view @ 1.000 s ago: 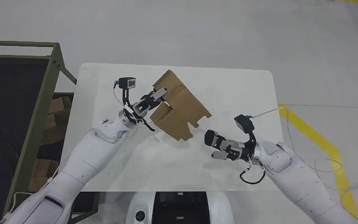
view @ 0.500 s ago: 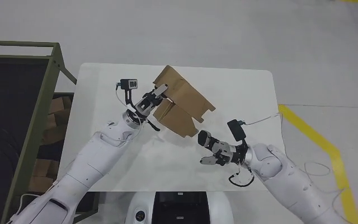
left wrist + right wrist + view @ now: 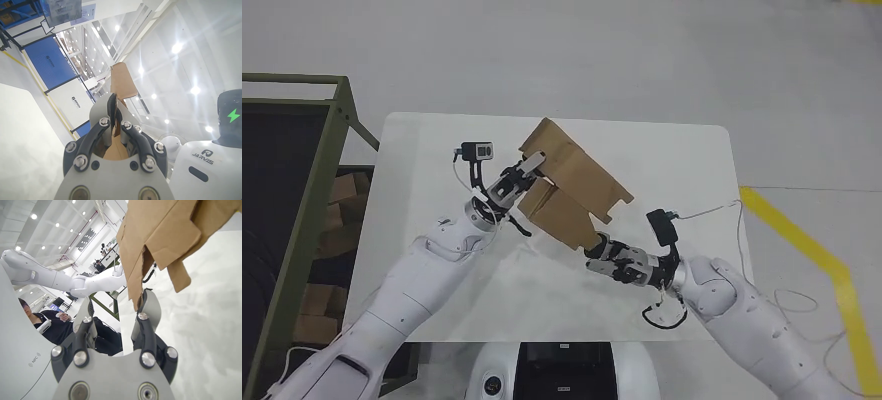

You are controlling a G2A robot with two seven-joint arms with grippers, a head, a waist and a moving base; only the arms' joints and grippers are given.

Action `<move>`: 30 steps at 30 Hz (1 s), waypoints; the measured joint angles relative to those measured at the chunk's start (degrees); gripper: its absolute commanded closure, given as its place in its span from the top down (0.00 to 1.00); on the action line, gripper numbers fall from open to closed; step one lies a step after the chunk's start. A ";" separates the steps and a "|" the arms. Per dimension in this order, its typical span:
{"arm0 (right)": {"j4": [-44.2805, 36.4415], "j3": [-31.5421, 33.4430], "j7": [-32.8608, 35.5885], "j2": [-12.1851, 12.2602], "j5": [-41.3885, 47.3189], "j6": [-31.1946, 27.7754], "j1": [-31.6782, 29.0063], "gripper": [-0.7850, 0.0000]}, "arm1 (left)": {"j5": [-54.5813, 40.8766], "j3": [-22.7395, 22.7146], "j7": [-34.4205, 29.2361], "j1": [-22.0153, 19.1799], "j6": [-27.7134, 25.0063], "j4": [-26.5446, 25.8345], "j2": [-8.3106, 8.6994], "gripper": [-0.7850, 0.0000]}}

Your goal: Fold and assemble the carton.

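Nearest, at the lower centre of the top view, the right tool (image 3: pixel 599 251) stood about half open and held nothing. In its own wrist view, one finger (image 3: pixel 150 306) touched the torn lower corner of a hanging flap, and the other finger stood well apart from the cardboard. Just beyond it was the one carton (image 3: pixel 577 170), a brown, partly unfolded piece held up off the bench (image 3: pixel 682 170) at a tilt near the middle of the frame. Its broad panel faced upward, and a notched flap pointed toward the right tool. On the carton's left edge, the left tool (image 3: pixel 529 168) was clamped tight on a cardboard flap. Its wrist view showed both fingers pinching the corrugated edge between them, with a rounded tab rising beyond the fingertips. That made two tools on one carton, one gripping it and one only touching it. The single white bench lay under both arms. Past its left edge stood one dark green rack (image 3: pixel 292 79), with brown cardboard pieces (image 3: pixel 340 195) stacked inside it, too hidden to count. On the grey floor at the right of the frame ran one yellow line (image 3: pixel 802 236).
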 measured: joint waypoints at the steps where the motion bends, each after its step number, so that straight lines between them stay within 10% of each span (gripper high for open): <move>1: 0.15 -0.03 -0.04 -0.09 0.19 0.06 0.06 0.42 | -0.21 -0.15 -0.41 0.05 -0.06 0.04 -0.07 0.00; 8: 0.74 0.33 -0.12 -0.40 0.84 -0.26 -0.01 0.36 | -1.62 -0.98 -2.72 0.40 -0.12 0.09 -0.47 0.00; 18: 0.83 1.07 0.09 -0.70 0.96 -0.39 -0.46 0.00 | -2.85 -2.03 -5.11 0.82 0.25 0.17 -1.08 0.00; 30: 0.28 3.47 -1.01 -0.73 1.26 -1.14 -1.75 0.00 | -4.00 -2.85 -8.02 1.22 1.47 0.70 -1.80 0.00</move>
